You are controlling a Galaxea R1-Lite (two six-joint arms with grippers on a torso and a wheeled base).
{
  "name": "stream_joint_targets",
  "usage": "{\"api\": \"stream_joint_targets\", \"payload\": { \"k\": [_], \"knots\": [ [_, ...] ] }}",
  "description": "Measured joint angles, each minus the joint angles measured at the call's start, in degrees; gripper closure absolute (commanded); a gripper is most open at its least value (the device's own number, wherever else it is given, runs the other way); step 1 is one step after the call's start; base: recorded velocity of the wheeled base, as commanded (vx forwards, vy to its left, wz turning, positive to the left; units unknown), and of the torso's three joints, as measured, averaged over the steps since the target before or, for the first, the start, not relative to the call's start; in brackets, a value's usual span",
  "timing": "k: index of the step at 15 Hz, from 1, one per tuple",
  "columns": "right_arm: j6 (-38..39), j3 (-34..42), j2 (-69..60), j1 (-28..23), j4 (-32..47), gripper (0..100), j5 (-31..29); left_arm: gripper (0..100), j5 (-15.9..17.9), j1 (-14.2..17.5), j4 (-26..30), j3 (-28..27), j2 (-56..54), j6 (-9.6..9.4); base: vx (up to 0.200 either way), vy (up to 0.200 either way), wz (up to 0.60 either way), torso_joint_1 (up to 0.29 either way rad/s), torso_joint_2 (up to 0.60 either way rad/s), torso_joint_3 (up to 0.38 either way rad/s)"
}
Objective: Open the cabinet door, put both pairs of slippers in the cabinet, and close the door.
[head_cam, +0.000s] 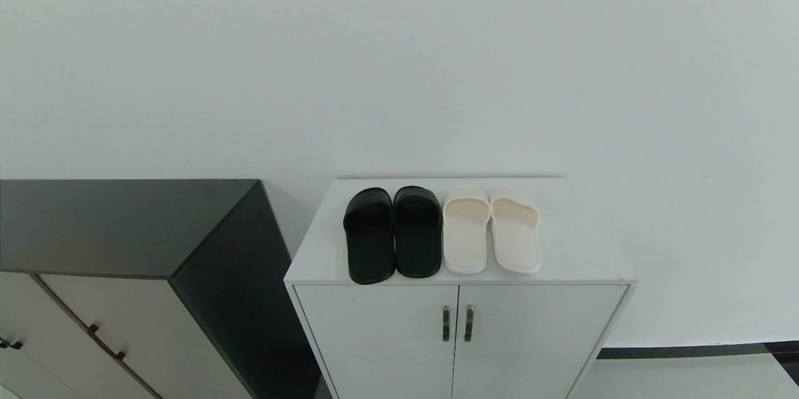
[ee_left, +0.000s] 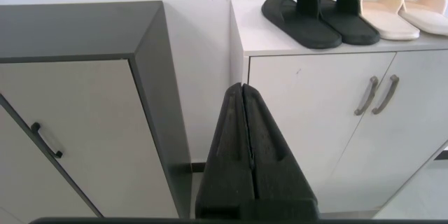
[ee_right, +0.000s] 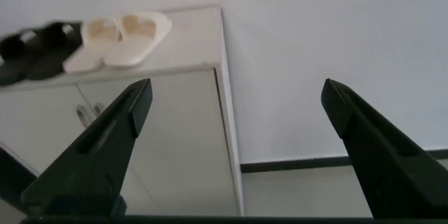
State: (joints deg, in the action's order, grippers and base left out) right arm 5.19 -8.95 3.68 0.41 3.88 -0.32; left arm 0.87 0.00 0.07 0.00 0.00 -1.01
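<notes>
While the head view looks down, a white two-door wooden cabinet (head_cam: 580,249) stands against the plain white wall (head_cam: 399,62). Both doors are shut, and its two upright metal bar handles (head_cam: 457,323) sit side by side at the centre seam. On the cabinet top sits a pair of black rubber slide slippers (head_cam: 393,233). Just beside it on the right is a pair of cream rubber slide slippers (head_cam: 491,228). All toes point to the wall, heels near the front edge. A dark grey cabinet (head_cam: 125,224) with pale fronts stands to the left.

Over to the left wrist view: the left hand (ee_left: 243,87) is clenched, black fingers pressed flat together on nothing, facing the gap between the two cabinets.

Right wrist view now: the right hand (ee_right: 234,94) is released, fingers spread wide and empty, facing the white cabinet's right door and side.
</notes>
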Motion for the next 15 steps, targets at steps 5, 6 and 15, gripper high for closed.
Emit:
{"api": "stream_joint_targets", "payload": {
  "k": [5, 6, 15],
  "knots": [
    [2.38, -8.33, 22.22, 3.57, -3.47, 0, 7.97, 100, 0.04, 0.00, 0.02, 0.00, 0.00, -0.33, 0.000, 0.000, 0.00, 0.000, 0.00, 0.000],
    [3.58, -8.69, 27.45, 6.17, -6.99, 0, 8.23, 100, 0.09, 0.00, 0.02, 0.00, 0.00, -0.43, 0.000, 0.000, 0.00, 0.000, 0.00, 0.000],
    [13.08, -16.54, 71.73, 40.40, -39.89, 0, -18.59, 100, 0.69, 0.00, 0.09, 0.00, 0.00, -1.80, 0.000, 0.000, 0.00, 0.000, 0.00, 0.000]
  ]
}}
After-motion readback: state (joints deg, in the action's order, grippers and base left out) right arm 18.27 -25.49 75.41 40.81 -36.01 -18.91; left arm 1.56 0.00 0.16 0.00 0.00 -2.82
